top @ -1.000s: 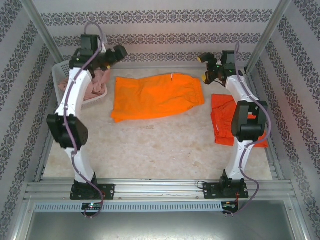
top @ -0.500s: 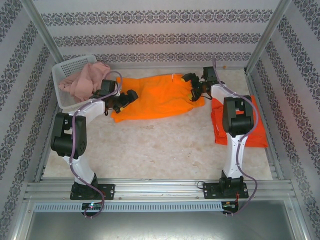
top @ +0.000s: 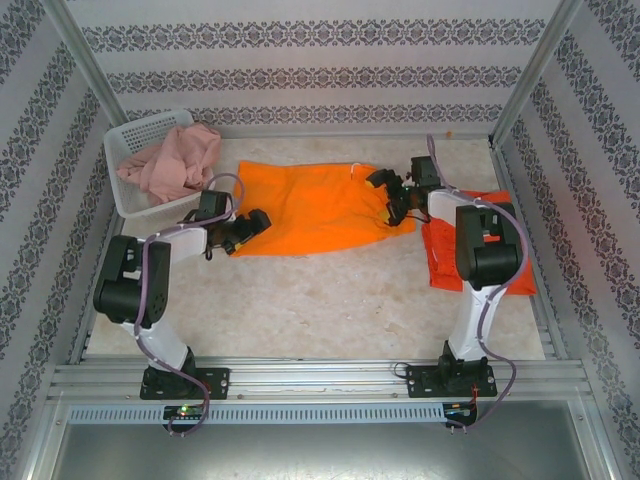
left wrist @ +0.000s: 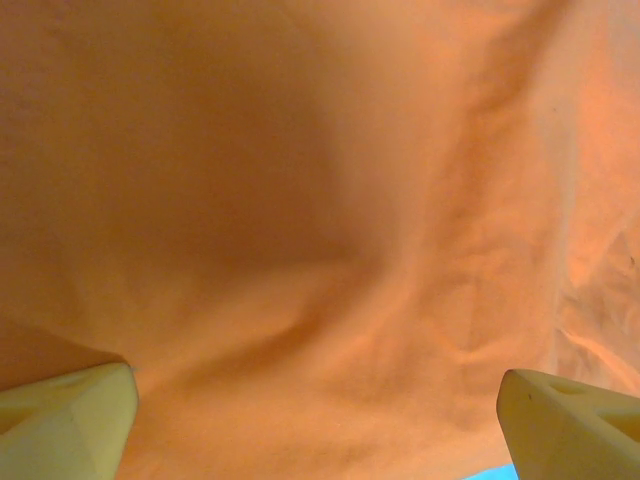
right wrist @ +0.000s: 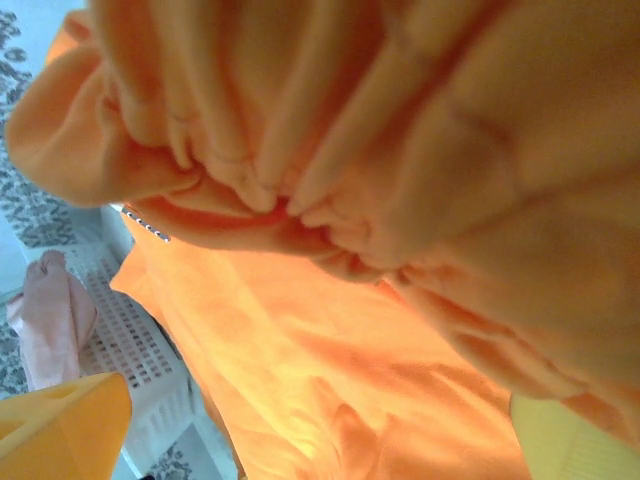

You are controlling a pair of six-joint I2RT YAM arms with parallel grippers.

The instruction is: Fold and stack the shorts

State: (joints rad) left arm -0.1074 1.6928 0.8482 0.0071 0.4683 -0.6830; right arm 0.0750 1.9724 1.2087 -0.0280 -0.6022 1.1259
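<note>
As left arm (top: pixel 130 282) crouches, tool (top: pixel 256 219) meets orange shorts (top: pixel 320 205).

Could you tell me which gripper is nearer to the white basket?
Left. The left gripper is at the left edge of the bright orange shorts, close to the basket; the right gripper is at their opposite, right edge.

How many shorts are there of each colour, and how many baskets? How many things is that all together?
Bright orange shorts: 1
Red-orange shorts: 1
Pink shorts: 1
White basket: 1
Total: 4
</note>
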